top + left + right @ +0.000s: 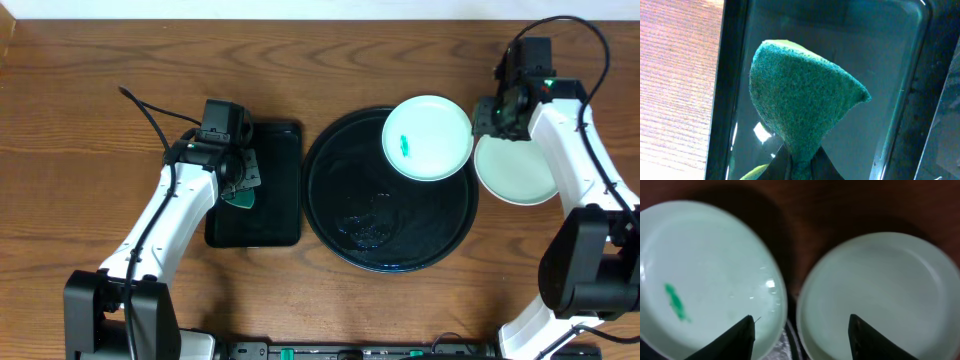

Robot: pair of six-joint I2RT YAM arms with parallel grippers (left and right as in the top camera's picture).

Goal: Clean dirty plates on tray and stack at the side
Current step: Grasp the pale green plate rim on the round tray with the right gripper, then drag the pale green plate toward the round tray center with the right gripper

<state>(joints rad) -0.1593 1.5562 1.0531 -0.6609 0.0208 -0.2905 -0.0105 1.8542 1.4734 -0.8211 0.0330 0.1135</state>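
A smeared mint plate (428,137) sat at the one o'clock rim of the round black tray (345,200), with a second plate (520,175) on the table (100,100) at three o'clock. The right gripper (497,118) hung wide-jawed between them. The left gripper (236,175) pinched a green sponge (240,198) over the rectangular tray (275,200) at nine o'clock.

A brown wooden bench (100,80) with a marked grain fills the overhead view. On it, left of centre, lies a small rectangular black tray (275,190) with rounded corners, its long sides running front to back and its glossy floor throwing back pale reflections. Over the tray's left half is a teal-green scouring pad (800,105), coarse and fibrous, pinched together at one end so that it flares into a rounded cone; whether it touches the tray floor cannot be told.
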